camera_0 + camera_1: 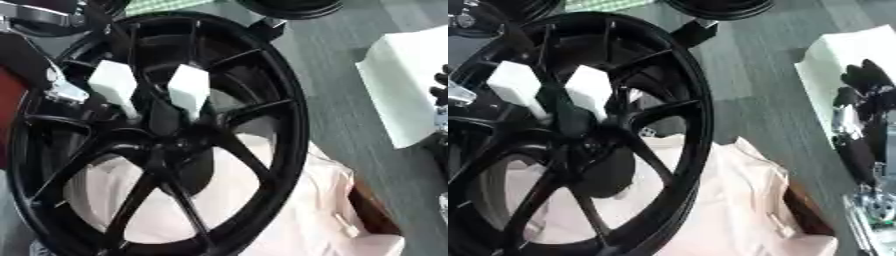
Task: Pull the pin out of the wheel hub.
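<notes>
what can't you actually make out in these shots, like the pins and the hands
- White pins: two white blocks stand near the wheel hub; their lower ends vanish behind the dark spokes in both views.
- Right hand: the dark hand and silver wrist show at the right edge of the right eye view; the left eye view cuts it off almost entirely.
- Left hand: no view clearly shows it; the black and silver parts at upper left are blurred.

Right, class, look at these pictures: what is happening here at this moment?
A large black wheel lies on pale wrapping. Two white pins stick out near its hub. The robot's left hand is at the wheel's left rim by the left pin; its fingers are unclear. The right hand hangs idle at the right edge over a white sheet.
</notes>
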Available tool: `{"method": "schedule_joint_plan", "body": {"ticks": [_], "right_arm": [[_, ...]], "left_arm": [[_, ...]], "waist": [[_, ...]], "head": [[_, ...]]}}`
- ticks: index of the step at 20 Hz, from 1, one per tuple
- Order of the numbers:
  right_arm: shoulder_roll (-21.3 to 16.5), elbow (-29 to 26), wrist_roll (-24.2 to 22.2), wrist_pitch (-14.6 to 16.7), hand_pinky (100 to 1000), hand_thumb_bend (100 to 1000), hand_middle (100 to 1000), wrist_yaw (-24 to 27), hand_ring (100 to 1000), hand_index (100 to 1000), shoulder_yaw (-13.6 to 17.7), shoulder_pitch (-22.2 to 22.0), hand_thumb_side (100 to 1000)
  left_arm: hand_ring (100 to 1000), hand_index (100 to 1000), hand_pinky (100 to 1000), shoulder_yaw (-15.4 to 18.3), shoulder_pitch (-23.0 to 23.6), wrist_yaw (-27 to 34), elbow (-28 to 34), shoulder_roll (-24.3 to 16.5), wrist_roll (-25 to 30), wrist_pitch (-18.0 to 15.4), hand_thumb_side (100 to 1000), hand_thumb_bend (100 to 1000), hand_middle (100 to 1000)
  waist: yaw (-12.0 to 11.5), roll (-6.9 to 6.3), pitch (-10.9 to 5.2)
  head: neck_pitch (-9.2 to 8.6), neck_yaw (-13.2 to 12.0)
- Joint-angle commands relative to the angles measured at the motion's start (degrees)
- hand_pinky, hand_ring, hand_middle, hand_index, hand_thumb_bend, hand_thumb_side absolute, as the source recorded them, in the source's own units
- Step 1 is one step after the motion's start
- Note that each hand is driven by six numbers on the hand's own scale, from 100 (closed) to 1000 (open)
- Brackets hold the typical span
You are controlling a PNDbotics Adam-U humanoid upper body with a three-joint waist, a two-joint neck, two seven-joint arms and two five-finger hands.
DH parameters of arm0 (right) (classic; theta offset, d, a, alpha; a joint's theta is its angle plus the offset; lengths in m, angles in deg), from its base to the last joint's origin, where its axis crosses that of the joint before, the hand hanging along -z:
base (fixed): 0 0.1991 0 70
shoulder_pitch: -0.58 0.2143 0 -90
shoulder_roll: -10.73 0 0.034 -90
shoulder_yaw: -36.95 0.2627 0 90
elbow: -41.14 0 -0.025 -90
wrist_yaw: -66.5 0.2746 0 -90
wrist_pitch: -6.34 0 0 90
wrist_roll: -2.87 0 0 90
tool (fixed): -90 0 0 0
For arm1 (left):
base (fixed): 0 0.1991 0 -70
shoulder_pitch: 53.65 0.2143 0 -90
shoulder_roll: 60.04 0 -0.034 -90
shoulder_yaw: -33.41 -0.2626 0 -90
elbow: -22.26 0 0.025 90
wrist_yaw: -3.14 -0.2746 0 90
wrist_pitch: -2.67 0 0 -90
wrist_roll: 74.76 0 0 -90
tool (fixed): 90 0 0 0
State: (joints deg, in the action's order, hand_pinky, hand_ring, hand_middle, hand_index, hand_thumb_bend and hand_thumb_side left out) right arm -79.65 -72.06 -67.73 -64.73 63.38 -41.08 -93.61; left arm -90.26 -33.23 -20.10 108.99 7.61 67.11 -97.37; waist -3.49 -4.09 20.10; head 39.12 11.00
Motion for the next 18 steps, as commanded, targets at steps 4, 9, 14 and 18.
{"method": "schedule_joint_plan", "body": {"ticks": [4,9,14,18], "right_arm": [[-0.3,-1.4,-0.3,0.1,818,100,810,0.2,852,914,0.0,0.2,561],[-0.2,-1.4,-0.4,0.0,818,100,810,0.3,852,914,-0.1,0.5,562],[0.0,-1.4,-0.4,-0.2,818,100,809,0.3,852,914,0.0,0.6,562],[0.0,-1.4,-0.3,-0.2,819,100,809,0.4,853,914,0.0,0.7,563]], "left_arm": [[874,932,899,0.3,-0.5,0.2,-1.1,-0.5,0.1,-0.3,711,458,773],[870,911,896,-0.1,-0.6,-0.2,-2.5,0.0,0.1,-0.8,705,466,768],[869,902,891,-0.4,-0.6,-0.9,-4.7,0.6,0.1,-1.8,679,437,767],[855,885,877,-0.3,-0.7,0.2,-5.2,1.0,0.1,-2.2,661,355,745]], "waist": [[0.4,0.33,-0.79],[0.6,0.21,-0.63],[0.8,0.12,-0.58],[0.9,0.09,-0.59]], "head": [[-0.86,-0.2],[-1.34,-0.1],[-1.52,-0.1],[-1.53,-0.1]]}}
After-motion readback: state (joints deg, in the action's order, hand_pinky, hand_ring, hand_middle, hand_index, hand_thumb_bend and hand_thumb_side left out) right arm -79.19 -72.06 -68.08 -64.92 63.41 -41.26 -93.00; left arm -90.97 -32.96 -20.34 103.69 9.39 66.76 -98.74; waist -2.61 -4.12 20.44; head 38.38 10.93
